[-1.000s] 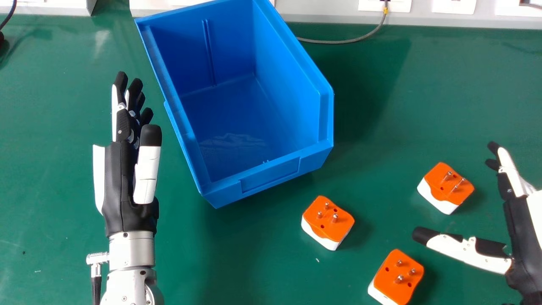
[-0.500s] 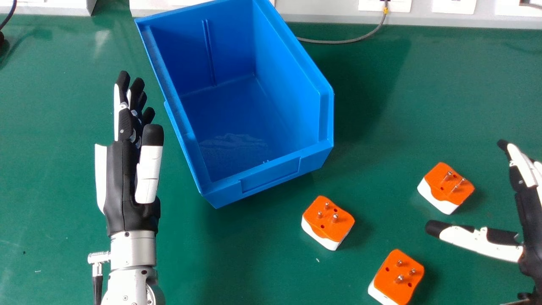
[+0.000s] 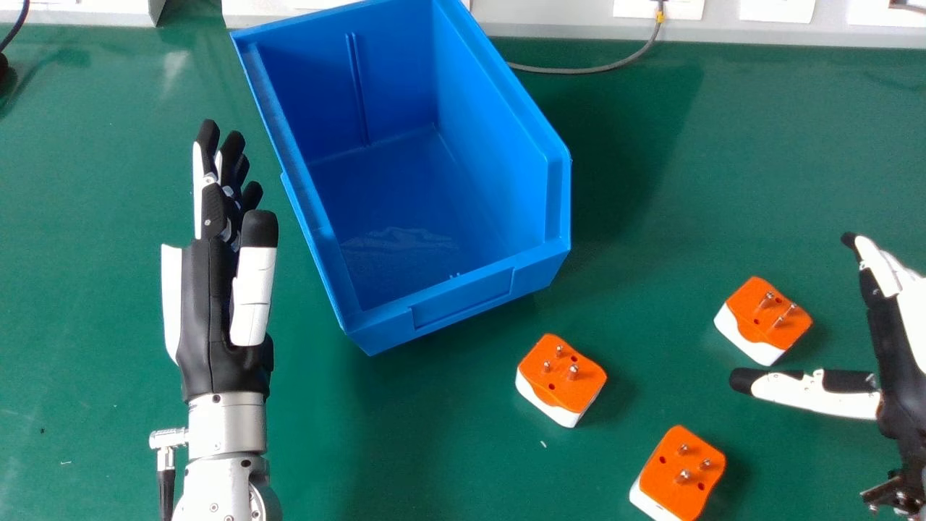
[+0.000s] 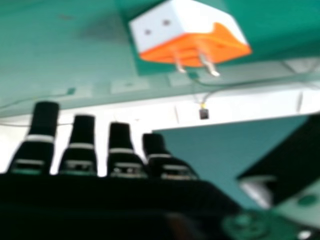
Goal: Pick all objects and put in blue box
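Observation:
In the head view, three orange-and-white plug adapters lie pins up on the table: one [image 3: 561,379] near the box's front corner, another [image 3: 678,473] at the bottom, a third [image 3: 764,320] on the right. The blue box [image 3: 463,298] has nothing in it. My right hand [image 3: 897,362] is open at the right edge, its thumb stretched toward the left just below the third adapter, not touching it. In the right hand view, an adapter [image 4: 192,32] shows beyond the straight fingers of the right hand [image 4: 120,150]. My left hand [image 3: 217,311] rests open left of the box.
A white-grey rail [image 3: 550,22] with sockets runs along the table's back edge. A grey cable [image 3: 593,70] curves from it behind the box. Another dark cable [image 3: 16,29] is at the far left corner. Green table [image 3: 434,434] surrounds the adapters.
My right hand has shifted to the right overall, away from the adapters, and its thumb has swung to lie more level. The left hand is nearly still; the adapters and box have not moved.

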You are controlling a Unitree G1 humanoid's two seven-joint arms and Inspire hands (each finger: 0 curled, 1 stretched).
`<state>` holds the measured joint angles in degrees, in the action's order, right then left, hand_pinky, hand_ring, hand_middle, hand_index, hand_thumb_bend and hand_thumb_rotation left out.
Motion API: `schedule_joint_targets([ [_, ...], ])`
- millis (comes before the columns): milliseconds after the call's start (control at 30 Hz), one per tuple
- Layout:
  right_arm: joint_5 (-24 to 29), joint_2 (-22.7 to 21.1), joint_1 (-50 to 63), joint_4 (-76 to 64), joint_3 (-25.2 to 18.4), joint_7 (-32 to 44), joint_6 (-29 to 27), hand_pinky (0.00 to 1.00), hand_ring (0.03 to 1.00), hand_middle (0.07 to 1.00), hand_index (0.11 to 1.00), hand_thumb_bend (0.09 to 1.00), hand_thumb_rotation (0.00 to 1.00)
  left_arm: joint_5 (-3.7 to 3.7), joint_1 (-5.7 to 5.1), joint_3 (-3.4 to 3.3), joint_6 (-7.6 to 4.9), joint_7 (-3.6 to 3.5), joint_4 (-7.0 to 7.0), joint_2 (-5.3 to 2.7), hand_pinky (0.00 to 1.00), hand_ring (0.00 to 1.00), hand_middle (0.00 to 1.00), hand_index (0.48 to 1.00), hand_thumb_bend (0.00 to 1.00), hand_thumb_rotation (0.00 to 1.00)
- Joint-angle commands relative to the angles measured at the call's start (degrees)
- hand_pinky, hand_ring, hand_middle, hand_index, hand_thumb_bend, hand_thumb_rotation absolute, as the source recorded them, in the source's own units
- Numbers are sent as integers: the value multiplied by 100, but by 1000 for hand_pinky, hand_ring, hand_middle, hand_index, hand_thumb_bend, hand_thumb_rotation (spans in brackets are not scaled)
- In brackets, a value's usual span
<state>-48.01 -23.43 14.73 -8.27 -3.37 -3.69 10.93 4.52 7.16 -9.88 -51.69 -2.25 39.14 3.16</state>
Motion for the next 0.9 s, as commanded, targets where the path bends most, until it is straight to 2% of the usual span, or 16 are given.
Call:
schedule_joint_targets([
  [0,-118,-143,-197,114,45,-125,76,717,825,873,908,986,565,-36,74,5,-56,17,-121,17,964,983,979,988,961,912],
  [167,-77,-253,-377,294,157,-11,167,676,788,850,887,994,538,-37,44,5,-27,27,-171,15,963,983,978,986,962,910],
  [267,-97,-325,-480,405,243,1,218,667,781,847,880,997,535,-10,31,5,-19,9,-197,10,963,983,978,987,964,910],
  [467,-35,-401,-750,648,406,148,440,630,760,835,860,1000,520,-40,30,2,-1,12,-202,39,963,983,979,988,962,909],
  [567,19,-415,-893,734,449,323,623,624,761,837,857,1000,511,-27,30,3,7,-12,-193,49,964,984,980,990,960,912],
  [700,79,-426,-1130,815,525,658,933,625,774,845,858,1000,493,-57,42,-11,18,42,-187,40,962,983,980,990,961,911],
  [867,-22,-435,-1437,884,705,1041,1392,608,781,858,865,1000,474,-69,57,2,-3,28,-161,58,959,982,979,989,962,912],
])
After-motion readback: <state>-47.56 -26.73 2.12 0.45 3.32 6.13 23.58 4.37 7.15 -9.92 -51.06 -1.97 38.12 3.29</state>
